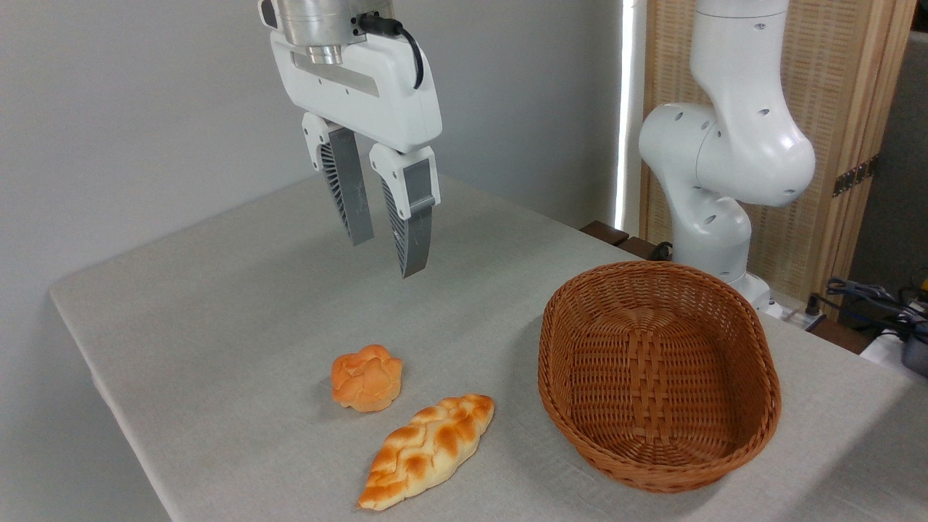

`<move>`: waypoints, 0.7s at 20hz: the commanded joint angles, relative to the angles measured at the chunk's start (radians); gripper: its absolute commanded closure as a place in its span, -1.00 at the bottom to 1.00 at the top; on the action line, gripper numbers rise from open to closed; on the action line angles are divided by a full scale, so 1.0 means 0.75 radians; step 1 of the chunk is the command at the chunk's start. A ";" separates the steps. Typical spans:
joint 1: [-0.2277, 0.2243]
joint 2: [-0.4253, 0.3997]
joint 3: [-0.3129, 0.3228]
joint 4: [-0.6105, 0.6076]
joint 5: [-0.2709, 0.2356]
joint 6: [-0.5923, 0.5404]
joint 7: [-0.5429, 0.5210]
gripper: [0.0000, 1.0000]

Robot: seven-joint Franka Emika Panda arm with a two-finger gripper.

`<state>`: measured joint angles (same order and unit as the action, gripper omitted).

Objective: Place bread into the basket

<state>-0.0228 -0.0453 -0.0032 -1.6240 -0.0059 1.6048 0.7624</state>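
The bread (367, 377), a small round orange-golden bun with a knotted top, lies on the grey table near the front. The basket (754, 348), a large reddish-brown oval wicker one, stands to its right with nothing in it. My gripper (388, 255) hangs well above the table, behind and above the bun. Its two ribbed fingers (349, 185) are wide apart, open, with nothing between them.
A longer pale braided loaf (427, 450) lies just in front of and to the right of the bun. The arm's white base (725, 167) rises behind the basket. The table's left edge (94, 362) runs well away from the breads. Cables and gear (877, 304) sit at far right.
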 commanded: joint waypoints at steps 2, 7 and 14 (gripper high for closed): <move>-0.011 0.003 0.015 0.022 0.006 -0.047 -0.018 -1.00; -0.011 0.003 0.017 0.022 0.004 -0.047 -0.018 -1.00; -0.008 0.003 0.002 -0.003 -0.002 -0.041 -0.027 -1.00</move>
<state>-0.0232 -0.0446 -0.0025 -1.6251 -0.0060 1.6043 0.7624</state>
